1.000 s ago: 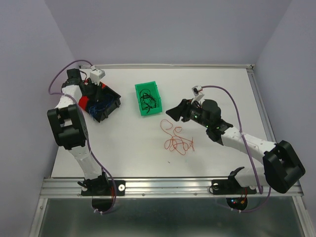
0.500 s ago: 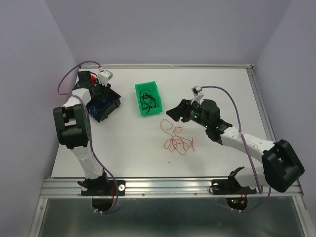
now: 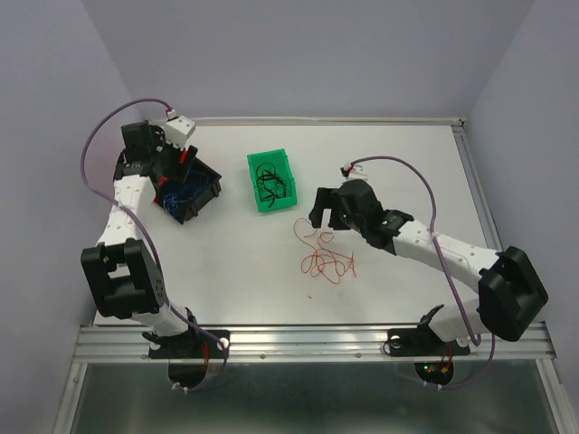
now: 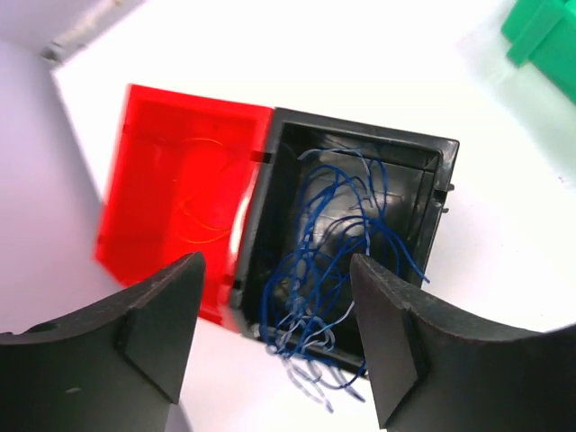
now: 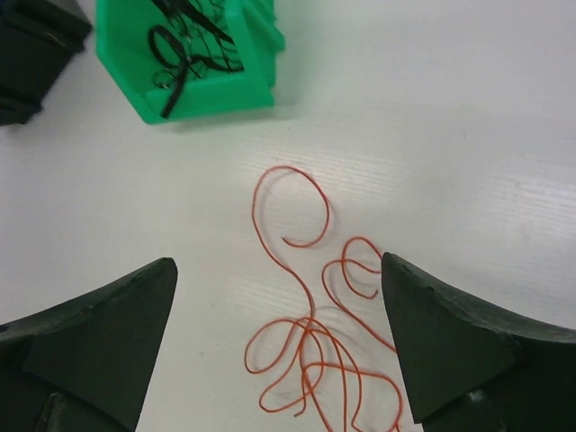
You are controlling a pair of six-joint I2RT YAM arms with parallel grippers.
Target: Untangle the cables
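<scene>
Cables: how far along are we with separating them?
Done: blue cables lie in the black bin, black cables in the green bin. In hand: nothing; the left gripper is open over the black bin, the right gripper open over the red cables. Left: the red cables, loose and looped on the table, outside the red bin.

Smooth red cables (image 5: 310, 346), glossy plastic bin (image 4: 180, 198)
</scene>
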